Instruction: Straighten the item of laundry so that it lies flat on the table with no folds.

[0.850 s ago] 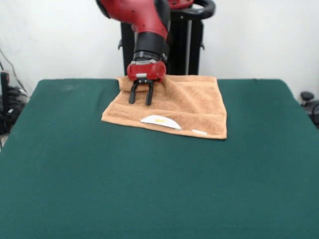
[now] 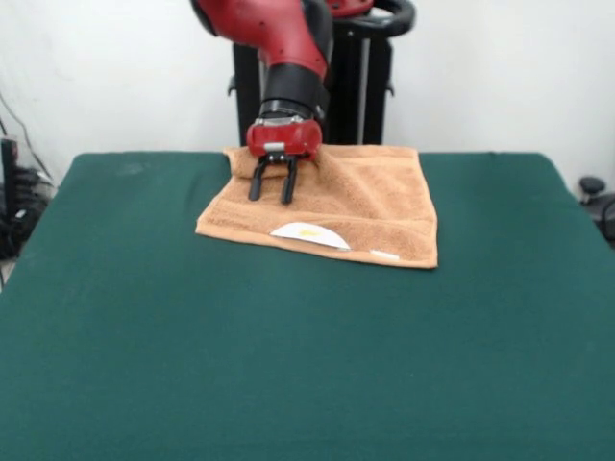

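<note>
The tan-orange terry towel [image 2: 356, 202] lies on the dark green table [image 2: 288, 365] near its far edge, in front of the pedestal. It is spread almost flat, with white labels [image 2: 309, 233] on its near edge. Its far left corner [image 2: 242, 160] is bunched up in a small fold. My gripper [image 2: 272, 199] hangs from the red arm over the towel's left part, just beside that fold. Its two black fingers [image 2: 288, 182] point down, a little apart, with nothing between them, their tips at or just above the cloth.
The black pedestal [image 2: 360, 86] stands behind the table's far edge. Dark equipment [image 2: 14, 202] sits off the table's left side, and a dark object [image 2: 598, 197] off its right side.
</note>
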Tool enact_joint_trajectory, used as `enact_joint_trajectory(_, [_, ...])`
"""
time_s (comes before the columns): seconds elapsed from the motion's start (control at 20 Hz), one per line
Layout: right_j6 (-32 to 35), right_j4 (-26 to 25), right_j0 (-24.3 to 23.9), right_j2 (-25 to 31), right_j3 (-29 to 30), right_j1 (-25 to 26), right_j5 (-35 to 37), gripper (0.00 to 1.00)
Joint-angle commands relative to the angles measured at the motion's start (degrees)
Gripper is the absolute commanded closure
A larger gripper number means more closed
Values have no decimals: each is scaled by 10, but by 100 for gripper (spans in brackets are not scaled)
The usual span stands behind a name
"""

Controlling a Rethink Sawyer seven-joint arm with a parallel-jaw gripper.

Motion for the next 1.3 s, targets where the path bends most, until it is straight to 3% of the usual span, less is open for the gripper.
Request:
enact_joint_trajectory(0.05, [43, 67, 12, 181, -323, 97, 288, 0])
enact_joint_trajectory(0.8, [-8, 67, 36, 164, -371, 95, 356, 0])
enact_joint_trajectory(1.2, [-16, 7, 37, 170, -425, 87, 466, 0])
enact_joint_trajectory(1.3, [-34, 38, 52, 155, -408, 75, 484, 0])
